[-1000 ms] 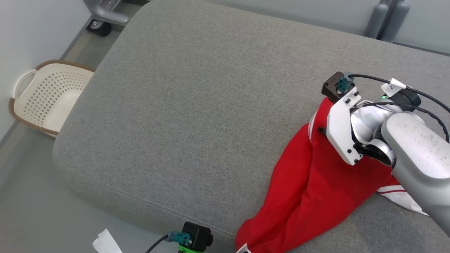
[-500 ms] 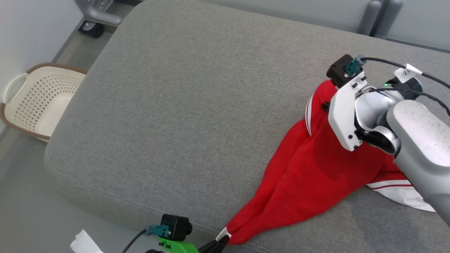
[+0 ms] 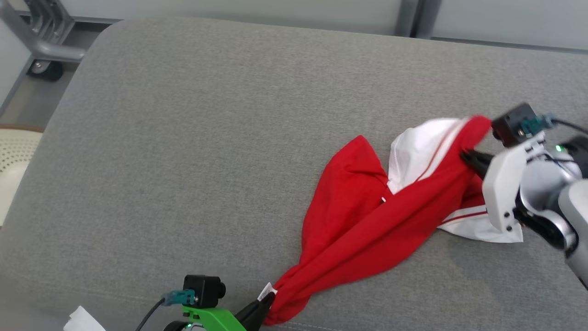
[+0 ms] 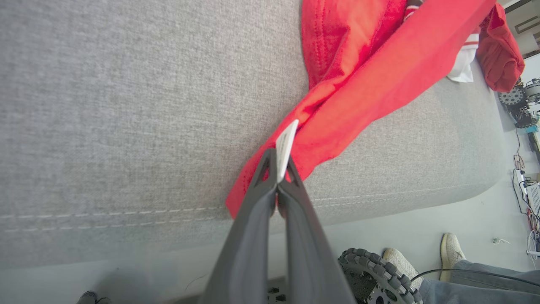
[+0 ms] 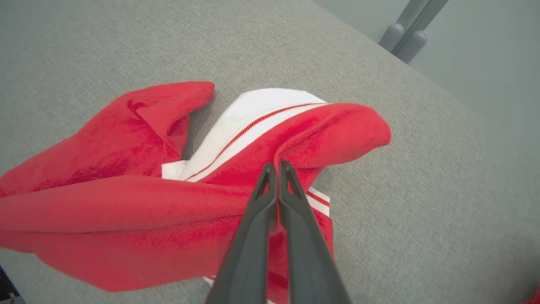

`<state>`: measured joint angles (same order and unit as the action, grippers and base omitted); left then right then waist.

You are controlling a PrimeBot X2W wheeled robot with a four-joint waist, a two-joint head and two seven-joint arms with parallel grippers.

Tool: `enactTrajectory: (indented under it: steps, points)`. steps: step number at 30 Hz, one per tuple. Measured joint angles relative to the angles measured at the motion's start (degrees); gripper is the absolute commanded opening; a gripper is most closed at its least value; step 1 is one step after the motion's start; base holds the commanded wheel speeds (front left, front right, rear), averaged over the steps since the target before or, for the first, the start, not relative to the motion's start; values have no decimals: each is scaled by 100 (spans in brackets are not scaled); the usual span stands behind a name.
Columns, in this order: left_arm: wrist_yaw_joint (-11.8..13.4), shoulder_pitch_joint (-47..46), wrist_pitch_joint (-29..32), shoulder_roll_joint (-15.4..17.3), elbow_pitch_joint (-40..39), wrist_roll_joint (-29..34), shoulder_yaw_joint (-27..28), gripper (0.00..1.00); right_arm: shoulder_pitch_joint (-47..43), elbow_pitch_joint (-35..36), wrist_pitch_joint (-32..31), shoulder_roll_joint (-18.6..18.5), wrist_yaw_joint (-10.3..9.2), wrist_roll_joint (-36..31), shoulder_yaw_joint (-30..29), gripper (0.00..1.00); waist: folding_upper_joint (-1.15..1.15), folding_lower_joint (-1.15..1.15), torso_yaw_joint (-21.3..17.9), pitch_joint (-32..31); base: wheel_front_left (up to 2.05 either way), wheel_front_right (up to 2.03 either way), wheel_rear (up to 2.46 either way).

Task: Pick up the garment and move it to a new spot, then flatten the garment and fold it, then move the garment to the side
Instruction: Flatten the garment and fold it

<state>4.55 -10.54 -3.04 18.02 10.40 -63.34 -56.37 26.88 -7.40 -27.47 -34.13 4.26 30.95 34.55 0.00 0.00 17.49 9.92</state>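
At the cushion's [image 3: 206, 138] front edge, my left gripper [image 4: 282, 166]: clenched on the garment's [image 3: 367, 220] red corner, at its white label [image 4: 286, 139].
My right gripper [image 5: 277, 169]: pinched shut on a red fold, further back on the cushion.
Garment: lies twisted on the cushion, stretched between both grippers.
Handling: I judge it light, soft, floppy; corners and hems give the best hold.

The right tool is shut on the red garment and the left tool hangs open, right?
No: the left tool is shut too, pinching the garment by its white tag, as the left wrist view shows. The right tool is shut on the garment.
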Motion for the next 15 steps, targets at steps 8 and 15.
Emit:
enactTrajectory:
  steps: [8,15]
  points:
    - [2,-7,-29,92,-14,32,34,0,-1930,9,628,-135,-853,485,-571,0,0,0,-616,-20,0,0,0]
    - [60,-31,-131,164,-81,83,152,0,-2635,-47,1143,130,-955,786,-708,0,0,0,-1177,34,0,0,0]
